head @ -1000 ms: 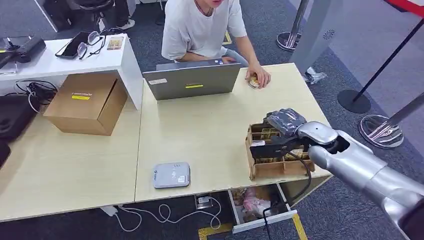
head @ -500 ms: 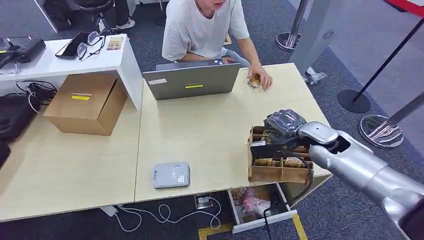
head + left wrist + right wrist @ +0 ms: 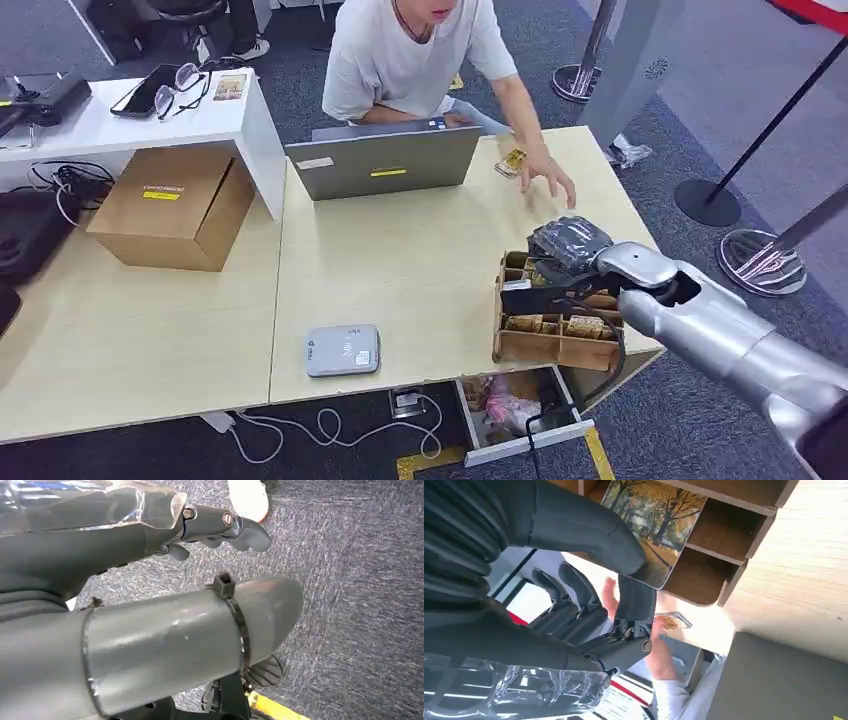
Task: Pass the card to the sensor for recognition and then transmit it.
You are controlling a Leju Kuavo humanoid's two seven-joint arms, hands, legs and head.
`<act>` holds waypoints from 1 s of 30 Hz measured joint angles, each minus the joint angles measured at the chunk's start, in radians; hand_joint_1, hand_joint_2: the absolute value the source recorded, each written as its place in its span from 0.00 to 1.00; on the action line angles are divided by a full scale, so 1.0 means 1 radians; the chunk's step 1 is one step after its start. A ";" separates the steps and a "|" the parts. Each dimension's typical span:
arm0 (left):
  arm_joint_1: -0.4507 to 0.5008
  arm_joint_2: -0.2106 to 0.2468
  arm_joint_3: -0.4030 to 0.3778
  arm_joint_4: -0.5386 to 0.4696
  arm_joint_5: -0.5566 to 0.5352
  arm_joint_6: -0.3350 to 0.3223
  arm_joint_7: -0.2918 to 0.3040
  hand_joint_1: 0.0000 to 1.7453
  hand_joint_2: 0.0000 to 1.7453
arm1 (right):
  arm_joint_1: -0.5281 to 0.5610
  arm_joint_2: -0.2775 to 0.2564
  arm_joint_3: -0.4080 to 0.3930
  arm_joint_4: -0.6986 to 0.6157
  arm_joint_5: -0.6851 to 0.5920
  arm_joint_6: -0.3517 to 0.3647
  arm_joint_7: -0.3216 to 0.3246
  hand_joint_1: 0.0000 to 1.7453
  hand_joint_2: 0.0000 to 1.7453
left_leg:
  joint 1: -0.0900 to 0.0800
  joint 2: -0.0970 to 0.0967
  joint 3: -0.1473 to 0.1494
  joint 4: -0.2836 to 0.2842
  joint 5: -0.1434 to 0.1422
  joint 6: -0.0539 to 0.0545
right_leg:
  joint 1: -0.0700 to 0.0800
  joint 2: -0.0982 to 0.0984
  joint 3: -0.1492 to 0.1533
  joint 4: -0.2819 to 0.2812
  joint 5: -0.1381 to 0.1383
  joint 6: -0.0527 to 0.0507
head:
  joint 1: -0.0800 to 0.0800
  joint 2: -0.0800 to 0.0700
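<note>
While you're working this one, you're at the pick-up step: the card isn't out of the wooden organizer (image 3: 548,335) yet, and I'd use that organizer as the landmark for everything.

Going left to right: the left hand (image 3: 220,527) is hanging over carpet, fingers loosely apart, holding nothing. Far left of the organizer a cardboard box (image 3: 172,205) is sitting, well apart. The sensor (image 3: 343,350), that flat grey reader, is lying to the left of the organizer near the front edge of the table (image 3: 420,260). Behind and left of the organizer, a laptop (image 3: 385,160) is standing open.

At the organizer itself, the right hand (image 3: 566,262) is hovering over the slots. In the wrist view the thumb is pressing on the card (image 3: 659,522), which is leaning out of a compartment, and a finger (image 3: 636,597) is reaching under its edge. Looks like a pinch, but I can't tell if it's fully clamped.

Next you're lifting it out and swinging left to the reader.

Heads up: a person's hand (image 3: 553,182) is reaching over the table just behind the organizer, close to your arm, with a second card (image 3: 513,160) lying beside it.
</note>
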 joint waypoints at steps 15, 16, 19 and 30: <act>0.000 0.000 0.000 0.000 -0.005 0.001 -0.008 0.00 0.00 | -0.017 0.014 -0.029 -0.024 0.019 -0.033 0.001 0.94 1.00 | 0.000 0.000 0.000 0.000 0.000 0.000 | 0.000 0.000 0.000 0.000 0.000 0.000 | 0.000 0.000; 0.000 0.000 0.000 0.000 -0.008 0.000 -0.008 0.00 0.00 | -0.019 0.014 -0.031 -0.027 0.020 -0.033 0.001 0.94 1.00 | 0.000 0.000 0.000 0.000 0.000 0.000 | 0.000 0.000 0.000 0.000 0.000 0.000 | 0.000 0.000; 0.000 0.000 0.000 0.000 -0.012 0.000 -0.008 0.00 0.00 | -0.024 0.015 -0.039 -0.035 0.021 -0.035 0.001 0.95 1.00 | 0.000 0.000 0.000 0.000 0.000 0.000 | 0.000 0.000 0.000 0.000 0.000 0.000 | 0.000 0.000; -0.001 0.000 0.000 0.000 -0.013 0.000 -0.008 0.00 0.00 | -0.069 0.015 -0.058 -0.061 0.023 -0.043 -0.002 0.92 1.00 | 0.000 0.000 0.000 0.000 0.000 0.000 | 0.000 0.000 0.000 0.000 0.000 0.000 | 0.000 0.000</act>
